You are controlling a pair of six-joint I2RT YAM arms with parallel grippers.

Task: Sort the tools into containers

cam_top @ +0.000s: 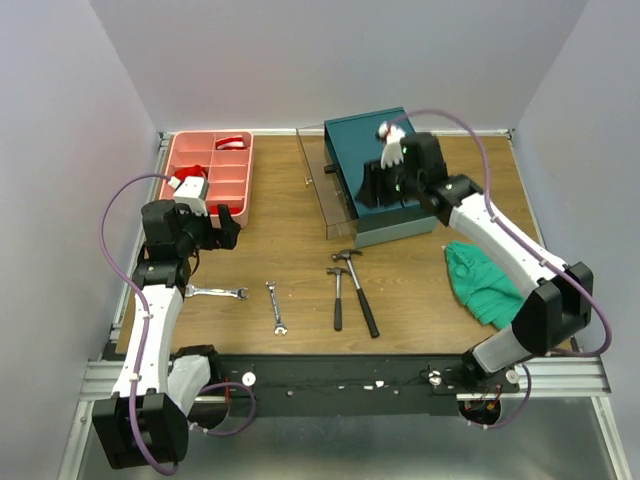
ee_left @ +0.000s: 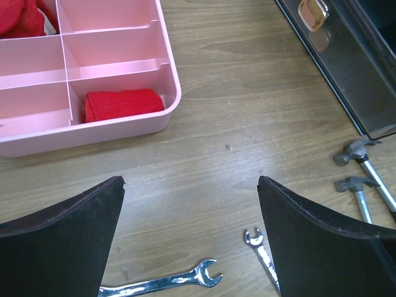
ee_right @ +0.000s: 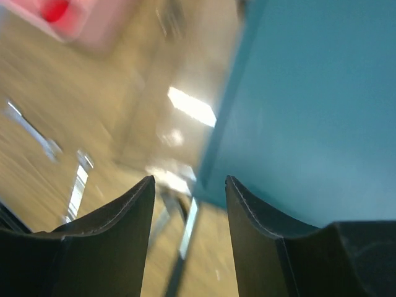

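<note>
Two claw hammers lie side by side on the table in front of the teal box. Two silver wrenches lie left of them. The pink divided tray is at the back left. My left gripper is open and empty beside the tray's near corner, above bare wood; both wrenches show just below it. My right gripper is open and empty over the teal box, in a blurred view. The all-black hammer is hidden.
A clear plastic drawer is pulled out of the box's left side. A green cloth lies at the right. Red items sit in some pink tray compartments. Hammer heads show at the left wrist view's right edge.
</note>
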